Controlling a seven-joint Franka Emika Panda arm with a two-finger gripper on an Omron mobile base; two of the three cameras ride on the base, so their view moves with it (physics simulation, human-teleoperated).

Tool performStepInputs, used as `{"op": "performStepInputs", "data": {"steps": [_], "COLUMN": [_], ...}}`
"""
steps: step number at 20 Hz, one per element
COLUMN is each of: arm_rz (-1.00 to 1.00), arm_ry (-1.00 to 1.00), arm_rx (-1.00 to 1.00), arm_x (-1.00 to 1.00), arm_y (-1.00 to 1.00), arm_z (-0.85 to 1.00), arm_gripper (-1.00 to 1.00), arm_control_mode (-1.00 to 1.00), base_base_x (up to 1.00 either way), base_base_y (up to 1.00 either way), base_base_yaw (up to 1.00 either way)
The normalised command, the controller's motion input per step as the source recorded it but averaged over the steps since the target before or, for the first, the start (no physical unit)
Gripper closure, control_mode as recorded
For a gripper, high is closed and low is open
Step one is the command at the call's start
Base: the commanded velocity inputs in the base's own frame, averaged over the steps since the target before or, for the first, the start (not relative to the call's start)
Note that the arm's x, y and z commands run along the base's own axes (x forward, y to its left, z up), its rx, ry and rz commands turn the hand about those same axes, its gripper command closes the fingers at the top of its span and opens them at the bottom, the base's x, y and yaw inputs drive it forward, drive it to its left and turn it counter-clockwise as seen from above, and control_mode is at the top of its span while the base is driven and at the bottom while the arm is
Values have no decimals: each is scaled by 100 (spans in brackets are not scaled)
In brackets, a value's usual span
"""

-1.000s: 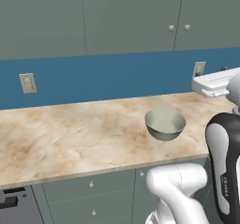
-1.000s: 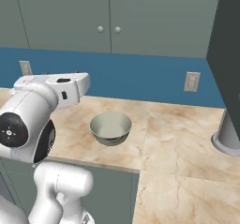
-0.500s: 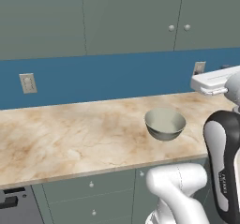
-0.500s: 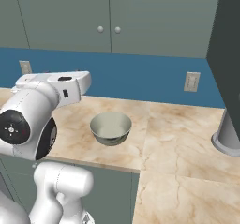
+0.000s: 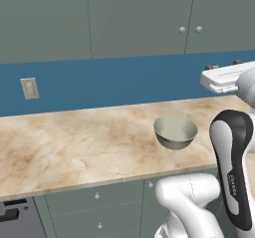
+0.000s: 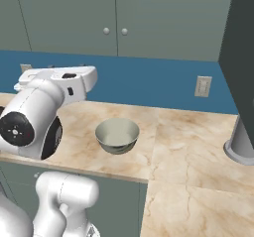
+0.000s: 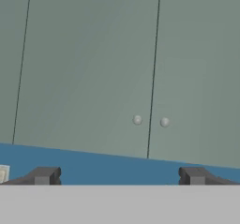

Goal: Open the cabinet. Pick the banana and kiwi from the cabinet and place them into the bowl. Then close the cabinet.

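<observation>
In the hand view the claw stands wide open and empty, its 2 fingertips far apart. The cabinet is straight ahead and above, doors shut, both knobs between the tips. The bowl sits on the bench below the claw

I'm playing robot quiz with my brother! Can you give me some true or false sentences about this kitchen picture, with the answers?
1. Both cabinet doors are shut. True.
2. The bowl has a banana in it. False: the bowl is empty.
3. The pincer is squeezing a knob. False: its fingers stand wide open and short of the doors, holding nothing.
4. The bowl sits on the marble counter. True.
5. The wall under the cabinet is red. False: it is blue.
</observation>
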Motion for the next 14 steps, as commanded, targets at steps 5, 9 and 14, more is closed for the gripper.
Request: {"op": "performStepInputs", "data": {"steps": [5,9,14], "arm_rz": [0,0,0], "arm_ry": [-4,0,0], "arm_rx": [1,0,0], "arm_x": [0,0,0], "arm_y": [0,0,0], "arm_z": [16,0,0], "arm_gripper": [-100,-100,-100], "arm_control_mode": [-100,-100,-100], "base_base_x": [0,0,0], "base_base_y": [0,0,0], "base_base_yaw": [0,0,0]}}
